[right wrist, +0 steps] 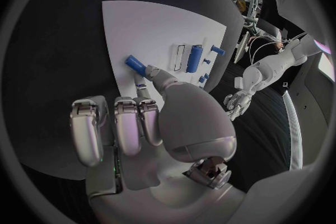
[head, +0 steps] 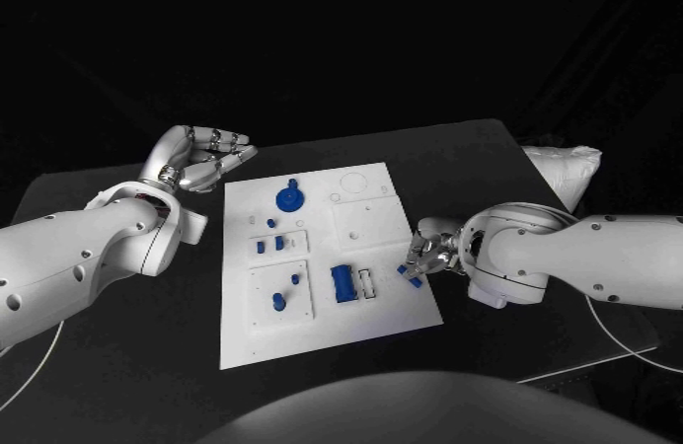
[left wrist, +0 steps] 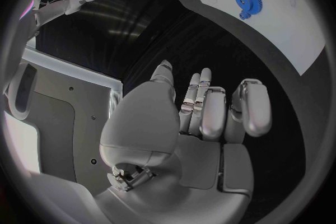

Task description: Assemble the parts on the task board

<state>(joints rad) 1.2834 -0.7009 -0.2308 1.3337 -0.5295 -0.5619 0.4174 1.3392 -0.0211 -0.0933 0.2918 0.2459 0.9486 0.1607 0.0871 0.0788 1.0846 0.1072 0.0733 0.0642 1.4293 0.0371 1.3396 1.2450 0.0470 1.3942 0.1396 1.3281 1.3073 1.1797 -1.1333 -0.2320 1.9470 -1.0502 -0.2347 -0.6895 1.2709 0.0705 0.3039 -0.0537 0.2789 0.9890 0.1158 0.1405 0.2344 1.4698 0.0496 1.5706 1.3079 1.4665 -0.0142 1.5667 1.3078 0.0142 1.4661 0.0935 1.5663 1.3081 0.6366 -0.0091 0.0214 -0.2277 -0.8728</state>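
A small blue plastic peg (right wrist: 134,63) is pinched in the fingertips of the right hand (head: 425,255) at the right edge of the flat white task board (head: 384,311), the other fingers curled in. On the board, a blue block-shaped part (head: 343,282) lies inward of that hand beside a pale rectangular slot, and a round blue toothed gear (head: 289,199) sits toward the far end. The left hand (head: 208,157) hovers off the board's far left corner, fingers curled in on nothing.

Task board (head: 384,311) lies mid-table; gear (head: 289,199) toward its far end (rectangular block (head: 343,282) nearer).
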